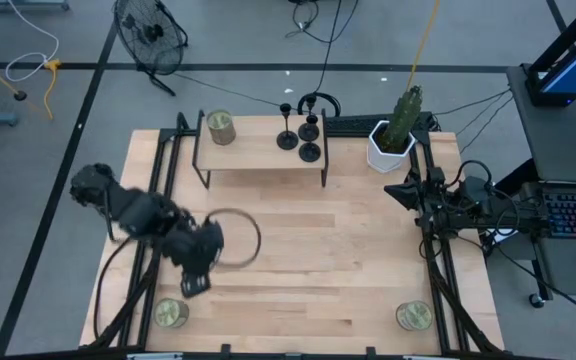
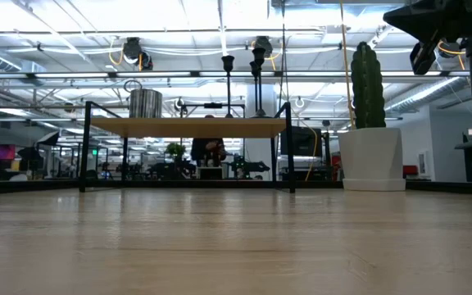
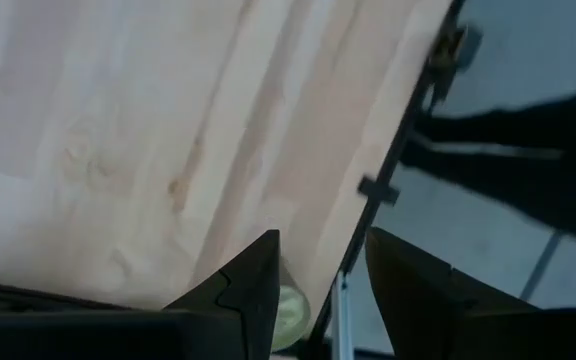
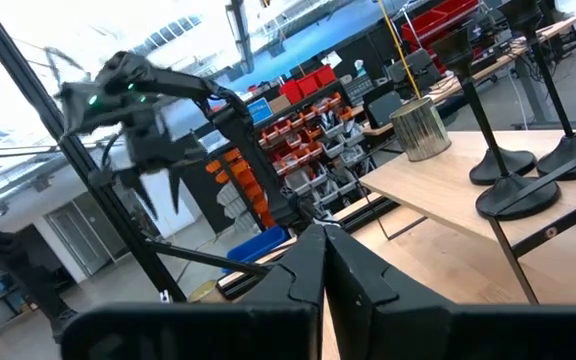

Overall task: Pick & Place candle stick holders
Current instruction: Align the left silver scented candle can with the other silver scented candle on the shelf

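Note:
Three black candle stick holders (image 1: 286, 136) (image 1: 310, 128) (image 1: 310, 152) stand on their round bases on a small wooden shelf (image 1: 258, 155) at the table's far side; their bases (image 4: 503, 165) show in the right wrist view. My left gripper (image 1: 193, 285) hangs open above the table's near left part, pointing steeply down, with nothing between its fingers (image 3: 323, 240). A greenish jar candle (image 3: 288, 312) shows just past its fingertips. My right gripper (image 4: 323, 250) is shut and waits raised at the table's right edge (image 1: 438, 195).
One jar candle (image 1: 220, 127) stands on the shelf's left end, another (image 1: 171, 313) at the near left corner, a third (image 1: 414, 316) at the near right. A cactus in a white pot (image 1: 393, 140) stands right of the shelf. Bare wood lies in the middle.

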Controlling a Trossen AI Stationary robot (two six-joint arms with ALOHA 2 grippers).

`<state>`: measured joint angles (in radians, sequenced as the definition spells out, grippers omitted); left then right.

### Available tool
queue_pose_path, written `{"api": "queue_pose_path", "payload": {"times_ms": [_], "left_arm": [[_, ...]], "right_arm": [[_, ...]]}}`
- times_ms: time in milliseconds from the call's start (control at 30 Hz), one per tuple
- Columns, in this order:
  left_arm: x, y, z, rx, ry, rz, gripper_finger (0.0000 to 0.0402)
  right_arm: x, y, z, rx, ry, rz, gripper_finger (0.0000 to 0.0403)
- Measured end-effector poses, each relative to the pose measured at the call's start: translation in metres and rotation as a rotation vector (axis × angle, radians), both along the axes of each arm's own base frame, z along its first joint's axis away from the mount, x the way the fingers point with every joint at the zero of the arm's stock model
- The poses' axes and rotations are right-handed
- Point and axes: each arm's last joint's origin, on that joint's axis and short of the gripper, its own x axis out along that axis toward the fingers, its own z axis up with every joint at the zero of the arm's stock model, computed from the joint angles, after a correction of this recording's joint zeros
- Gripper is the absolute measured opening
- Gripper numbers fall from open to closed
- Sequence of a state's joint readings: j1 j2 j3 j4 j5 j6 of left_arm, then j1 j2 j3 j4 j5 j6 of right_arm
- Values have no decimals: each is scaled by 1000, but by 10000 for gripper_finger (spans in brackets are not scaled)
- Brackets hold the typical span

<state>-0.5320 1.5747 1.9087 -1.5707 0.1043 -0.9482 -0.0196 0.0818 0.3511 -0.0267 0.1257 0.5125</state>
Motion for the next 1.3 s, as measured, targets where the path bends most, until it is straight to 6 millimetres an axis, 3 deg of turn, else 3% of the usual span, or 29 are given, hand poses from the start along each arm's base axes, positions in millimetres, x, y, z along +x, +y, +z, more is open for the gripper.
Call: {"api": "queue_pose_path", "payload": {"times_ms": [400,667,867,1100,1300], "left_arm": [[-14,-82,-37,101,84,-364,152],[-33,-119,-54,184,68,-665,152],[-45,-130,-57,300,-19,-835,152],[-49,-133,-59,342,-39,-836,152],[-53,-132,-86,336,107,-815,152]], "right_arm": [[0,0,0,0,0,0,0],[0,0,0,0,0,0,0],[0,0,0,0,0,0,0],[0,0,0,0,0,0,0],[0,0,0,0,0,0,0]]}}
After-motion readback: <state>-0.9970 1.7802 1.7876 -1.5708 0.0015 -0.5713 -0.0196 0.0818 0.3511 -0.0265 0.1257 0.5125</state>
